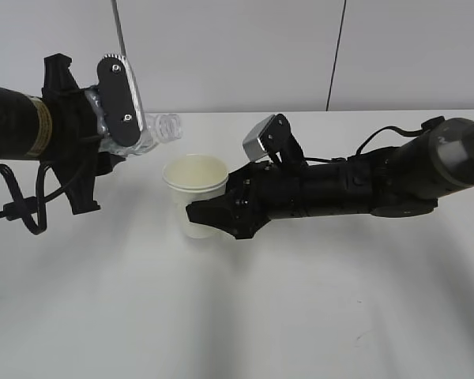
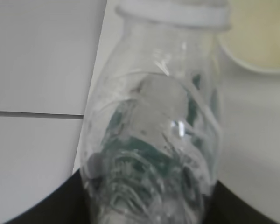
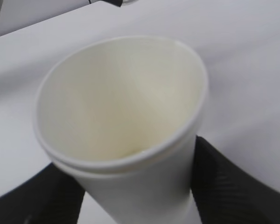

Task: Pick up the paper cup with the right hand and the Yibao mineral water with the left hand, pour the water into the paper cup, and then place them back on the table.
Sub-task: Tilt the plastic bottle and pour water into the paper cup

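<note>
My left gripper point(image 1: 118, 138) is shut on the Yibao mineral water point(image 1: 159, 129), a clear uncapped bottle lying tipped sideways, its mouth pointing right toward the cup. In the left wrist view the bottle point(image 2: 154, 140) fills the frame between the black fingers point(image 2: 51, 205), green label showing through, and the cup's rim point(image 2: 259, 44) sits past its mouth. The cream paper cup point(image 1: 195, 193) stands upright, held off the white table point(image 1: 237, 316) by my right gripper point(image 1: 213, 215), which is shut on its lower wall. In the right wrist view the cup point(image 3: 126, 116) looks empty inside, black fingers point(image 3: 224, 182) on either side.
Both black arms reach in from the sides over the plain white table. A thin dark vertical seam point(image 1: 336, 55) runs down the back wall, and a cable point(image 1: 16, 209) loops under the left arm.
</note>
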{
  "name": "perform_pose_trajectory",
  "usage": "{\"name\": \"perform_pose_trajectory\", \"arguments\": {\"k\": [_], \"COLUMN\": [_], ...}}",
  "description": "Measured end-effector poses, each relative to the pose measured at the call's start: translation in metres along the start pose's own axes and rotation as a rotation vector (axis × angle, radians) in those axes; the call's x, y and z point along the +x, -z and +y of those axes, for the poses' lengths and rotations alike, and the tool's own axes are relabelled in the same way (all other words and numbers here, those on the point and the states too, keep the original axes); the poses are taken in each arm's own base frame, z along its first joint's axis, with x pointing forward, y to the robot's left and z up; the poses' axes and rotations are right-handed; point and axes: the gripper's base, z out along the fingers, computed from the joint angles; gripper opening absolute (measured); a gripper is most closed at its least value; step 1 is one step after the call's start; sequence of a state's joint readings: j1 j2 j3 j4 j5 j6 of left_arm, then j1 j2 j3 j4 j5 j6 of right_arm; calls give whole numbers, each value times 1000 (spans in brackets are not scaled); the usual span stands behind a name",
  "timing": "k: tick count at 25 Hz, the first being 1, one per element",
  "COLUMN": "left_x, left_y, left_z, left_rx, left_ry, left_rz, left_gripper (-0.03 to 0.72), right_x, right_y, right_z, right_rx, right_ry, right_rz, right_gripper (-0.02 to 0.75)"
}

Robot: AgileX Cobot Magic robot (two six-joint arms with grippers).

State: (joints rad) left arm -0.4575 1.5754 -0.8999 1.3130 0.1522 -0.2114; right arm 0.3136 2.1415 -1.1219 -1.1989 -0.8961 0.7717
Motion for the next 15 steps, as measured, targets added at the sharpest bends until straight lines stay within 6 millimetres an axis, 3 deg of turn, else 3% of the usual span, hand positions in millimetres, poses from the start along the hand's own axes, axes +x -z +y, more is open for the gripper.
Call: {"name": "perform_pose_trajectory", "arguments": {"k": [15], "left_x": [2], "left_y": [0], "left_z": [2], "left_rx": [-18], "left_ry": [-82], "left_rz": [21], "left_gripper": [324], "right_x": [1], "right_y": [0], "right_z": [0], "right_rx": [-4], "right_ry": [4], "right_rz": [6], "right_gripper": [508]}}
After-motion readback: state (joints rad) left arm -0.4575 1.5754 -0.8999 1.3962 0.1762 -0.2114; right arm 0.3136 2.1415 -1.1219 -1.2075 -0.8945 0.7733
